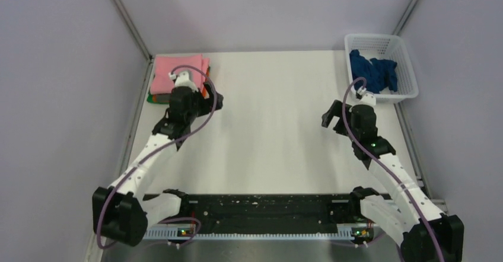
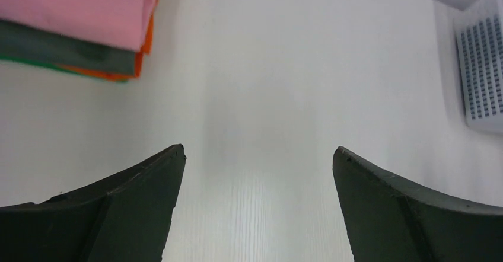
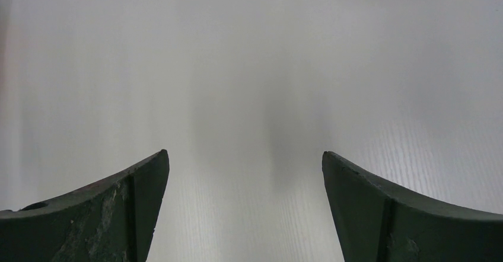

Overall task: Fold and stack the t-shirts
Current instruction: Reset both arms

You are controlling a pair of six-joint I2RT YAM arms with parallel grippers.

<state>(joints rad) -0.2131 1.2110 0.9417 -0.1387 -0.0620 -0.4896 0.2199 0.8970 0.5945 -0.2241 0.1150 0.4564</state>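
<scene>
Upper left of overhead frame: pink t-shirt (image 1: 177, 72) folded atop stack (image 2: 89, 54); left tool (image 2: 259, 152) beside, spread wide, empty. Upper right: blue t-shirt (image 1: 372, 73) crumpled in basket (image 1: 408, 75); right tool (image 3: 243, 155) spread wide, empty.

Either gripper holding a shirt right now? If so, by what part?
Nothing is held. The left gripper and the right gripper are both open above the table. The pink t-shirt tops the stack; the dark blue t-shirt is in the basket.
</scene>
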